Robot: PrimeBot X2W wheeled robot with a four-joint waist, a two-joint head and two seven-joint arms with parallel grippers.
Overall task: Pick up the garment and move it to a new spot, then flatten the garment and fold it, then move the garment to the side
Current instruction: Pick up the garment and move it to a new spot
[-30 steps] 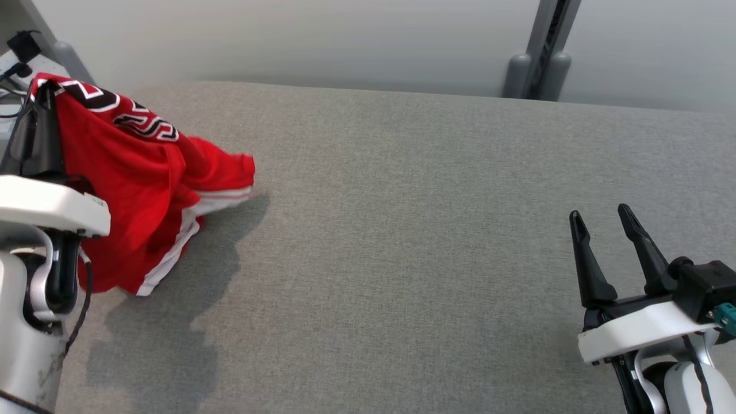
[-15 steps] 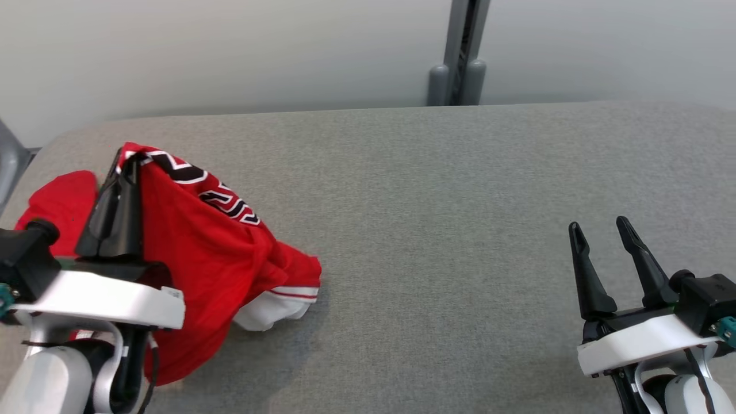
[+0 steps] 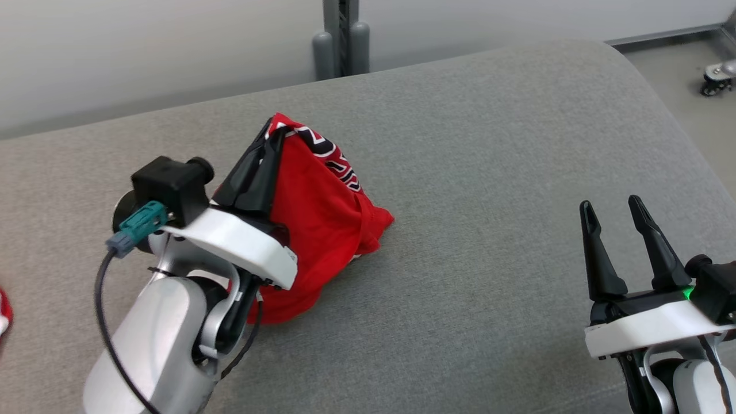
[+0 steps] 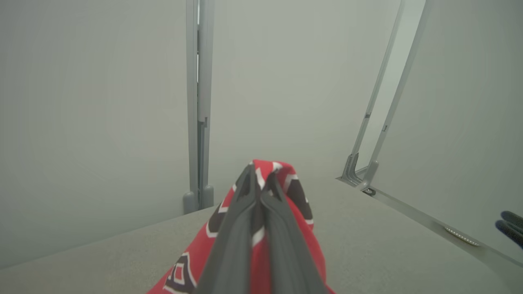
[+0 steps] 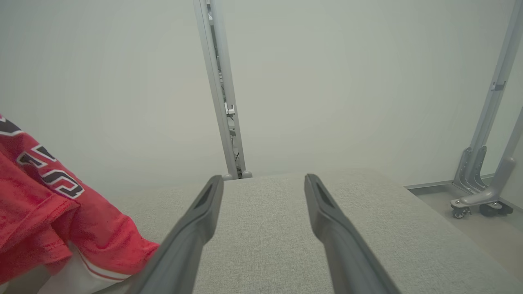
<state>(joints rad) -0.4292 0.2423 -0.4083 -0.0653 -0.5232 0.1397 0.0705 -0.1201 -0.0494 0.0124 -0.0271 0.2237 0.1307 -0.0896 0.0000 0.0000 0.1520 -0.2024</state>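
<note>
left gripper (image 3: 275,131) clenched on top edge of the red garment (image 3: 322,218), which hangs bunched, bottom resting left of centre on the grey table (image 3: 489,144); right gripper (image 3: 609,202) spread wide, empty, over table's near-right part

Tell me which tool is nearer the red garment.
Left. The left tool is shut on the red garment, holding its top off the grey surface; the right tool stands open, apart, off to its right.
</note>
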